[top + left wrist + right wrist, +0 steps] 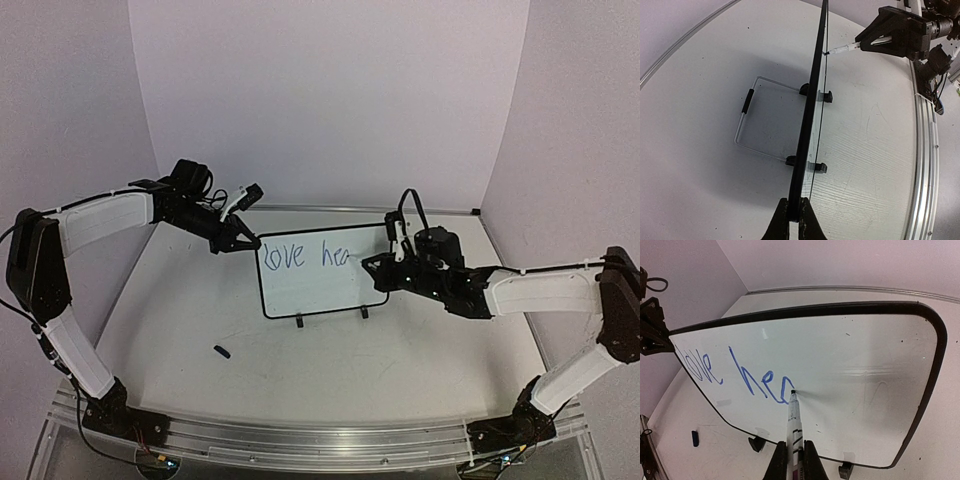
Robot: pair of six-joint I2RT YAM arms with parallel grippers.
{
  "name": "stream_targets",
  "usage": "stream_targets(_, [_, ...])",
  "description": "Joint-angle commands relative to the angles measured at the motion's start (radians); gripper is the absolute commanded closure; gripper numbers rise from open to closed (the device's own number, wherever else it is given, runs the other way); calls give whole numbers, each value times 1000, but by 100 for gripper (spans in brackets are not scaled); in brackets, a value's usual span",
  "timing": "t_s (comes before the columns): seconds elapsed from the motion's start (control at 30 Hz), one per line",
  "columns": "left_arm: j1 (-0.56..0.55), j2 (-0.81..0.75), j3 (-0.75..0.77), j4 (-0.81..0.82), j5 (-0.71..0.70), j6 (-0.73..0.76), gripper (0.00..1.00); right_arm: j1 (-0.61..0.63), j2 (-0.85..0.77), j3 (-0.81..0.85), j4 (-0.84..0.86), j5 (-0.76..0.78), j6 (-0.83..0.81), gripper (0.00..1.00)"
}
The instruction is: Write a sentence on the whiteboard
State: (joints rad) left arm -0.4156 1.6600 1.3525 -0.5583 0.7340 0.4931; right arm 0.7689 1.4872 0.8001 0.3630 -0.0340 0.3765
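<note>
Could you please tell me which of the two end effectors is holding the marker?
The right end effector: it grips the marker, whose tip touches the whiteboard. The left end effector only clamps the whiteboard's side edge.

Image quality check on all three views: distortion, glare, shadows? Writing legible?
Top external: soft, even light, writing on the whiteboard legible. Left wrist: heavy fisheye, the rail curves; the board, edge-on, throws a soft shadow on the table. Right wrist: frame bows, letters sharp, faint sheen right of the marker tip.
</note>
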Motion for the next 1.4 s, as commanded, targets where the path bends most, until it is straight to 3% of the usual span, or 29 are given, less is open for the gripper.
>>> stream_targets(0.0, [7, -35, 3, 19, -51, 41, 100, -5, -37, 26, 16, 33, -8, 100])
stream_targets(0.8, [7, -30, 4, 20, -51, 42, 100, -5, 43, -28, 31, 14, 34, 100])
stream_targets(1.37, [8, -30, 5, 19, -49, 41, 100, -5, -95, -19, 9, 33, 11, 100])
